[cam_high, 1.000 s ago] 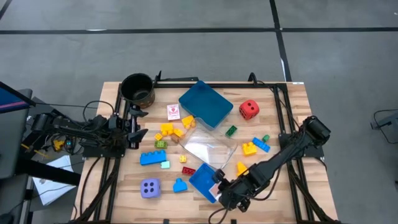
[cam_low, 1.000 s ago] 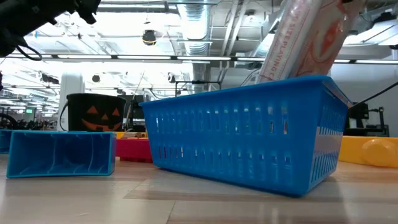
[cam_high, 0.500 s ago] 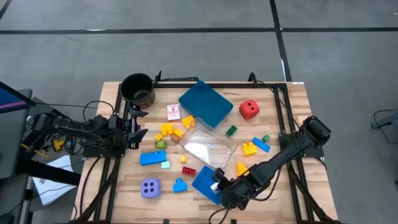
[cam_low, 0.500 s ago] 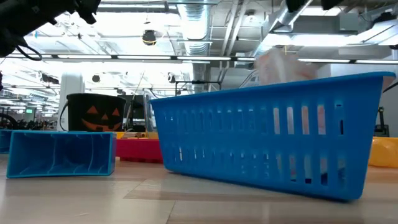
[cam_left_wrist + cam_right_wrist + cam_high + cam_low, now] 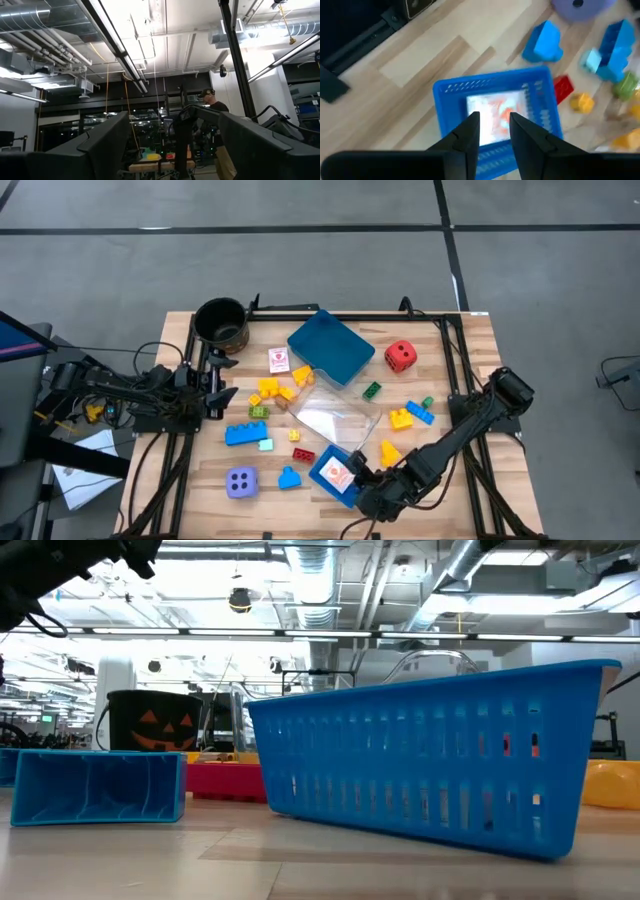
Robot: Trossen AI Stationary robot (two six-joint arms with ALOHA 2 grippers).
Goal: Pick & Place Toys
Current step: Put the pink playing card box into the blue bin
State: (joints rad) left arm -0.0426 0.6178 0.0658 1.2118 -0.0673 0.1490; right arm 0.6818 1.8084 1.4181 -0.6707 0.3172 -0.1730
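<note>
A white red-printed card point(image 5: 337, 474) lies flat inside the small blue tray point(image 5: 322, 463) near the table's front edge. It also shows in the right wrist view as the card point(image 5: 492, 106) in the tray point(image 5: 490, 84). My right gripper point(image 5: 358, 480) hangs just above the tray's right side, pointing down at a slant. Its fingers point(image 5: 494, 120) stand narrowly open with nothing between them. My left gripper point(image 5: 215, 385) waits open at the table's left edge, pointing up. Bricks, a red die point(image 5: 400, 357) and a lavender die point(image 5: 240, 481) lie on the table.
A larger blue tray point(image 5: 330, 347) rests behind a clear lid point(image 5: 335, 418) at the middle. A dark round pot point(image 5: 221, 323) stands at the far left. Loose bricks lie around the small tray: blue point(image 5: 290, 477), red point(image 5: 303, 454), yellow point(image 5: 388, 450).
The card stood tilted above the small tray's rim a second ago. It has since dropped and now lies flat inside the tray. The tray has shifted and turned a little on the table. My right gripper has tipped slightly over it.
</note>
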